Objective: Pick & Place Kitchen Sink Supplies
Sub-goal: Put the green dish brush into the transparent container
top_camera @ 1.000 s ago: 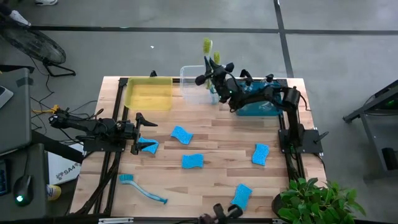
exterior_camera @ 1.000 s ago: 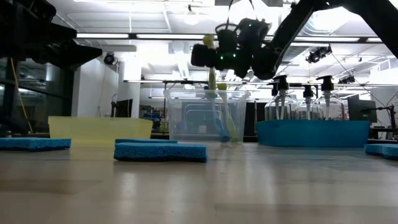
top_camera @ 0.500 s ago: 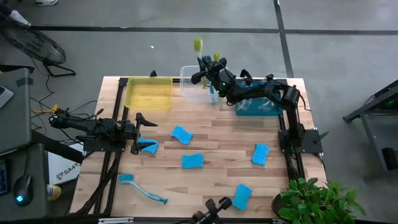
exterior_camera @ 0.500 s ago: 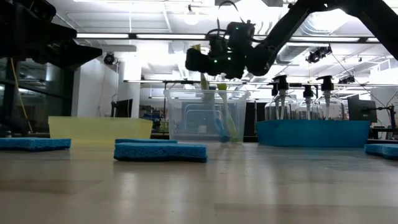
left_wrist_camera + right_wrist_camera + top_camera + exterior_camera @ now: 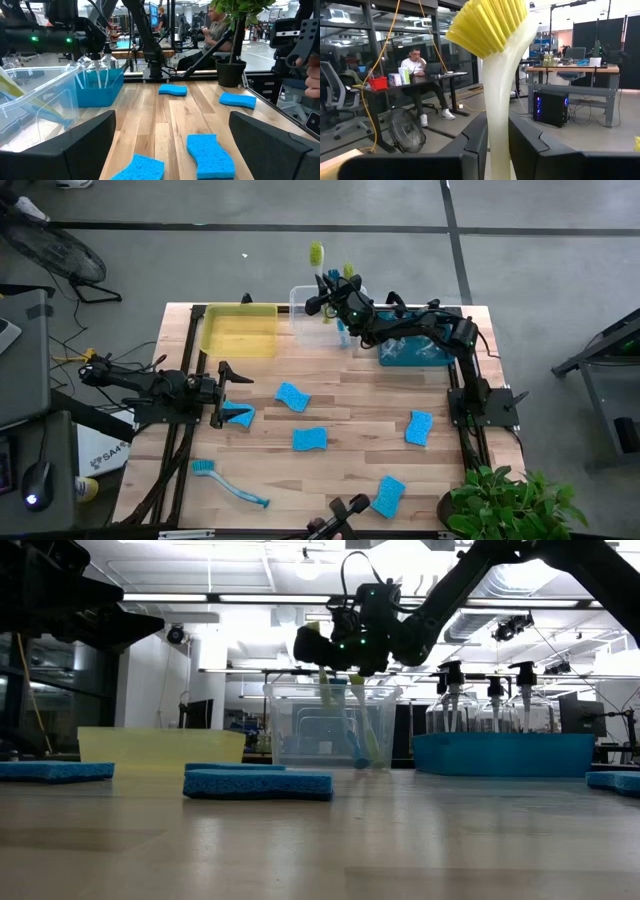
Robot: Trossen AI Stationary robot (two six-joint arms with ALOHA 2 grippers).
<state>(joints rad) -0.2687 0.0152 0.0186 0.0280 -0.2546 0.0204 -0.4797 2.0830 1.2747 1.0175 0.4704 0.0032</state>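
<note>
The brush (image 5: 492, 60), clamped in the right claw (image 5: 335, 300), has been lowered over the far clear bin (image 5: 305, 305), ready for release; left claw (image 5: 228, 390) gapes empty.

Between the dark fingers of the right claw (image 5: 497, 150) a dish brush (image 5: 496, 75) – pale yellow-green handle, bright yellow bristles; under it a clear bin (image 5: 310, 320), beside that a yellow bin (image 5: 240, 332) – blue sponges (image 5: 292, 396) on the light wooden surface (image 5: 350, 410)

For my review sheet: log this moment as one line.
right end effector: grips yellow-green brush above clear bin | left end effector: open, waiting by sponge
</note>
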